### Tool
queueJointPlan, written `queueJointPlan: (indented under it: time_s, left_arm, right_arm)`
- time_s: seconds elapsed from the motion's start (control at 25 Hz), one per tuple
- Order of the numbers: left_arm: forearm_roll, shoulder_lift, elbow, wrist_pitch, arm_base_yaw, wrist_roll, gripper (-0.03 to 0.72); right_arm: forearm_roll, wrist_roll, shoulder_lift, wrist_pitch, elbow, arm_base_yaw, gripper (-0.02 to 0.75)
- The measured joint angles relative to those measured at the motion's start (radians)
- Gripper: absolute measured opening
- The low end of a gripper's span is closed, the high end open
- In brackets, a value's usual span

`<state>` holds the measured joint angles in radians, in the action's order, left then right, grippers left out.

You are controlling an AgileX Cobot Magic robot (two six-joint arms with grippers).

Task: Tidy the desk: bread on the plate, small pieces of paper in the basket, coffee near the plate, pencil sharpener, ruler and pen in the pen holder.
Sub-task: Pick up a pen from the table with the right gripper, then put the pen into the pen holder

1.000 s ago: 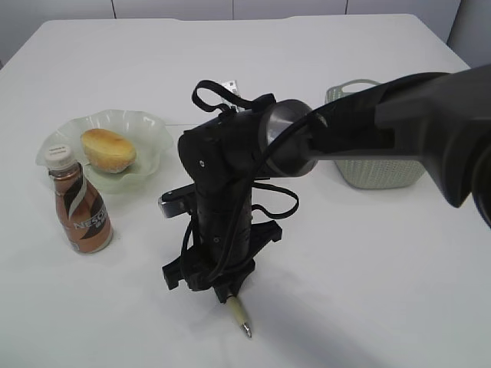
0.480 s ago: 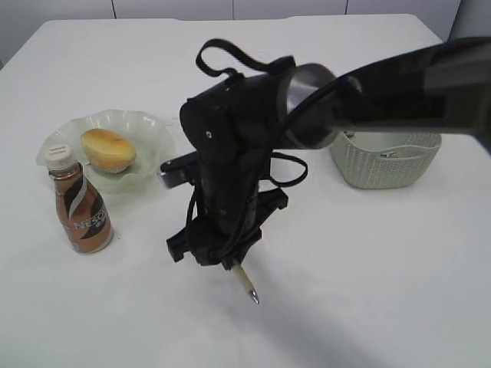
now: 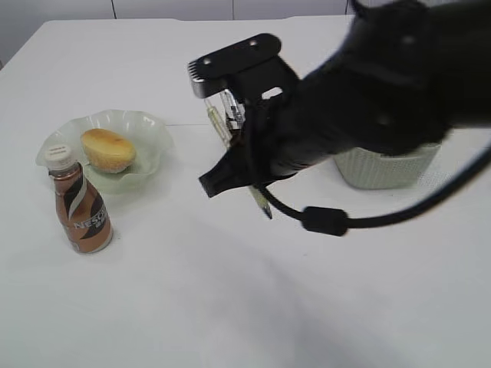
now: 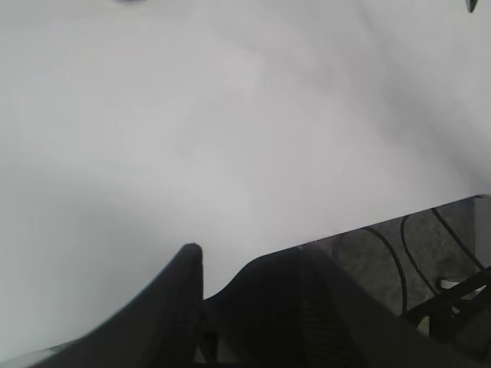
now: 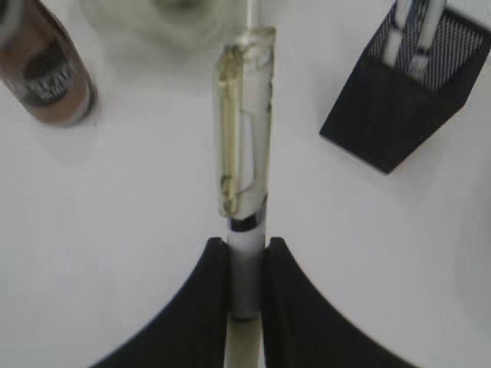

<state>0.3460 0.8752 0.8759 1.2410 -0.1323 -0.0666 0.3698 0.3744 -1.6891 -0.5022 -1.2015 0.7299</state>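
1. Progress looked well on: the oval golden-brown bread lay on the pale green ruffled glass plate; the brown metallic Nescafe coffee bottle stood upright just beside that plate on the plain white desk; the grey-green perforated basket sat largely hidden behind the arm, its contents out of sight.
2. Pen not yet home: the right gripper was clamped on the barrel of a pen with a clear yellowish cap, carried above the desk; I judged the drop into the square black mesh pen holder was what remained.
3. Right wrist view alone showed the holder, with pale stick-like items already standing in it, possibly the ruler, too blurred to be sure; the exterior view hid the holder behind the arm.
4. Left wrist view gave mostly bare desk and the left gripper in shadow; jaws standing partly apart, holding nothing visible; that arm did not show in the exterior view.
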Motion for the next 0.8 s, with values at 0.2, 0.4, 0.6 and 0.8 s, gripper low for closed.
queueJointPlan:
  time_s: [0.2, 0.4, 0.6, 0.8]
  left_arm:
    - [0.0, -0.025, 0.0, 0.002, 0.0, 0.0, 0.307]
    - [0.0, -0.033, 0.0, 0.003, 0.0, 0.0, 0.307]
    - [0.003, -0.033, 0.0, 0.003, 0.0, 0.0, 0.307]
    - [0.007, -0.033, 0.0, 0.003, 0.0, 0.0, 0.307]
  right_arm:
    - [0.192, 0.117, 0.197, 0.36, 0.241, -0.077, 0.078]
    - [0.225, 0.133, 0.226, 0.502, 0.277, -0.173, 0.078]
    - [0.267, 0.136, 0.175, 0.55, 0.208, -0.18, 0.078]
    - [0.295, 0.128, 0.054, 0.557, 0.065, -0.18, 0.078]
